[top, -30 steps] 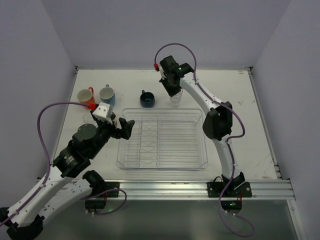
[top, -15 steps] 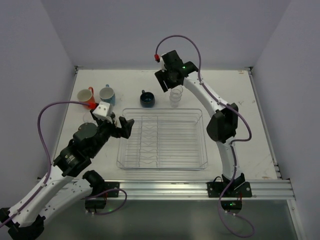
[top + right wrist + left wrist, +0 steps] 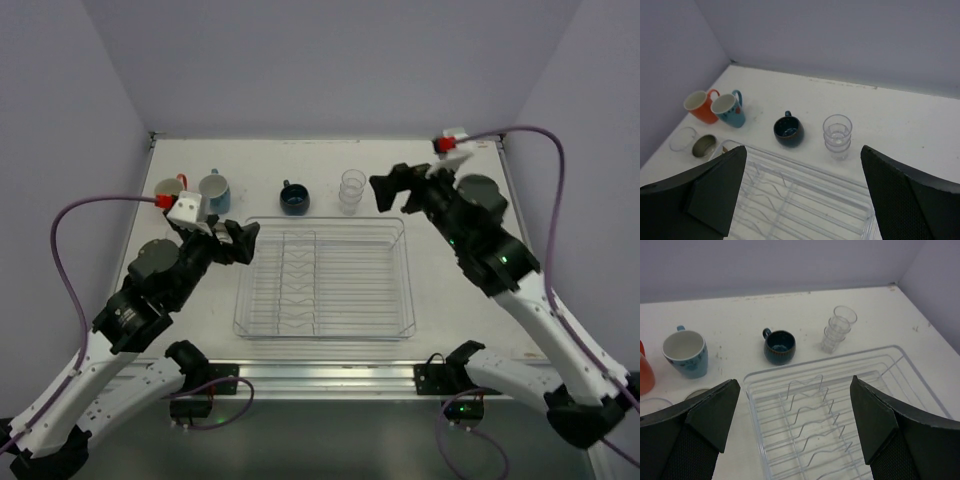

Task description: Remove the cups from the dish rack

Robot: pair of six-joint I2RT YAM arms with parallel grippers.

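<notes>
Table carrying all, sitting outside dish rack: one orange mug, one light blue mug, one dark blue cup, one tan cup, one lone tumbler, one three-tumbler stack. Left gripper, right gripper both gaping wide, holding nothing.

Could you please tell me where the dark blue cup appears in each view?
Top external: dark blue cup beyond the dish rack, left of centre.
Left wrist: dark blue cup, above centre.
Right wrist: dark blue cup, near centre.
Landmark: clear tumblers stacked just right of it.
</notes>
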